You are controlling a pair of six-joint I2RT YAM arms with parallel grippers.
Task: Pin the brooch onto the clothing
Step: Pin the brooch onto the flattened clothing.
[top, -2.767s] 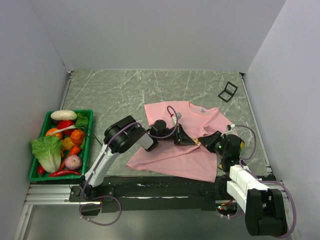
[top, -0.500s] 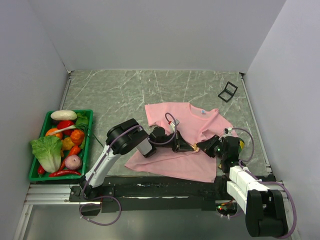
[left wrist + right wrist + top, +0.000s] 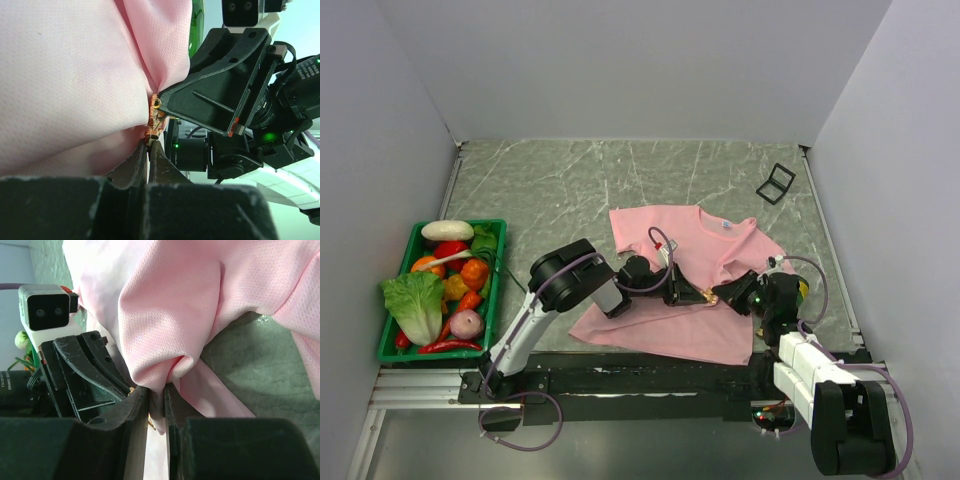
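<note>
Green marbled worktop [image 3: 570,180] carries everything, and the work sits toward its near right corner. The brooch [image 3: 154,122], orange and jagged, is pressed against a raised fold of the clothing [image 3: 170,305]. The left claw [image 3: 150,146] is clamped together on the brooch's lower end, so the pin juts just beyond its tips. The right claw [image 3: 156,396] pinches that fold from the opposite side, beside the brooch. Whether the pin has pierced the cloth I cannot tell. Likely risks: the soft fold slipping from the right claw's pinch, or the tiny brooch twisting in the left claw's tip-only hold, with the 2 claws so crowded.
</note>
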